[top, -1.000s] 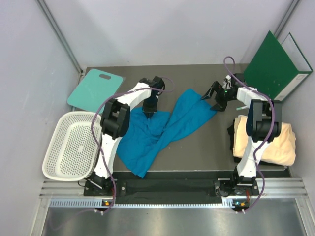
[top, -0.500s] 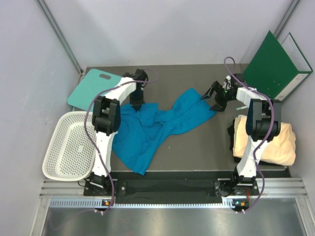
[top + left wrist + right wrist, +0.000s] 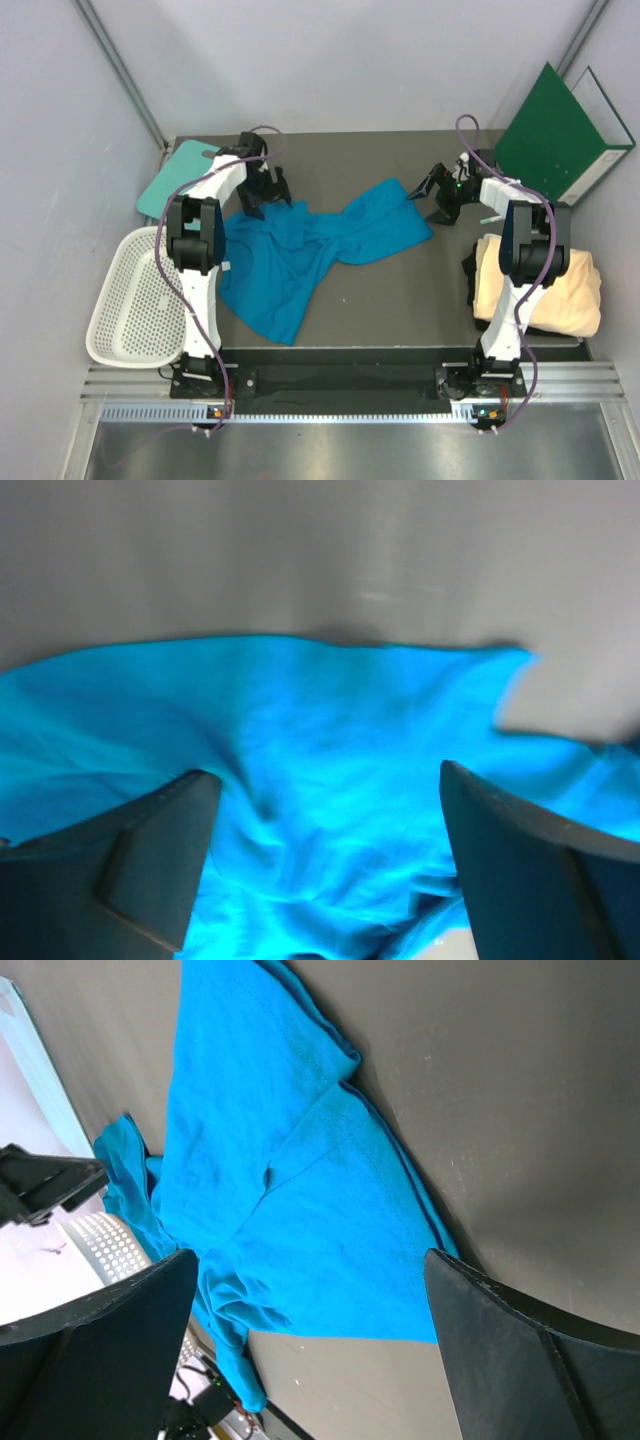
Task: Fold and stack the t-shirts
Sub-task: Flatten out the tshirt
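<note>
While the blue t-shirt [image 3: 300,255] lies crumpled over the table's left-centre, its far-left edge sits right under the L gripper [image 3: 266,197], jaws wide, nothing held. R gripper [image 3: 430,200] is also spread wide and empty, just beside the shirt's far-right corner. Both arms reach twd the far edge. Cream t-shirt [image 3: 545,285] lies folded by the near-right corner. Dark grey table [image 3: 420,290]; teal board [image 3: 180,180] at far-left corner, white mesh basket [image 3: 130,300] off the left edge, green binder [image 3: 555,130] at far-right corner.
</note>
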Robot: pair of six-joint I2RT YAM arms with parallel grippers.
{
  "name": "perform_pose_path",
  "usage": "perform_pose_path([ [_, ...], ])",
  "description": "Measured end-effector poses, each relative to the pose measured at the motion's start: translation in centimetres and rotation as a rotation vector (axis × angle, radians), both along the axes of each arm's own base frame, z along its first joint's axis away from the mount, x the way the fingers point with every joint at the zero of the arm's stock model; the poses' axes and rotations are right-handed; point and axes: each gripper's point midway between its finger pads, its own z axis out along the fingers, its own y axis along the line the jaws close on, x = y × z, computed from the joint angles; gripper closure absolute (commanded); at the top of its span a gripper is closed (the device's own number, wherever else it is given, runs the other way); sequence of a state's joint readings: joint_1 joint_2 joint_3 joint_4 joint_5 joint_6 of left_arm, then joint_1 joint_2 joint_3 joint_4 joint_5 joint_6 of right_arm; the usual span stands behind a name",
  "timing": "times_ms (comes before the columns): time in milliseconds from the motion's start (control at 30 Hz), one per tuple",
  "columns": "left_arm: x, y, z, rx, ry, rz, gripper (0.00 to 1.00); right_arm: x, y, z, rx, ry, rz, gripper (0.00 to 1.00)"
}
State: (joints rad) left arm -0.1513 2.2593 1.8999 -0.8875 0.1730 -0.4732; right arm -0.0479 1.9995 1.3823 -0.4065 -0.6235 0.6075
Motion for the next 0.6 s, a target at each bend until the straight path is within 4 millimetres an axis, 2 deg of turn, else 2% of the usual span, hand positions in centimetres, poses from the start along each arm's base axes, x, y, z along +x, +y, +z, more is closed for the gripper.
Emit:
perform_pose_path([
  [200, 1.5, -2.2, 2.6, 0.009, -0.101, -0.080, 0.01, 0.2, 0.0, 0.0, 0.003, -0.003, -0.004, 0.05],
  [333, 3.8, -3.9, 4.6, 0.043, -0.186, -0.133, 0.01, 0.2, 0.1, -0.3, 0.003, -0.001, -0.002, 0.05],
  [433, 3.6, -4.7, 4.5, 0.086, -0.191, -0.156, 0.01, 0.2, 0.3, -0.4, 0.004, 0.001, 0.000, 0.04],
  [600, 3.1, -4.6, 4.2, 0.187, -0.193, -0.175, 0.01, 0.3, 0.3, -0.5, 0.008, 0.005, -0.006, 0.04],
])
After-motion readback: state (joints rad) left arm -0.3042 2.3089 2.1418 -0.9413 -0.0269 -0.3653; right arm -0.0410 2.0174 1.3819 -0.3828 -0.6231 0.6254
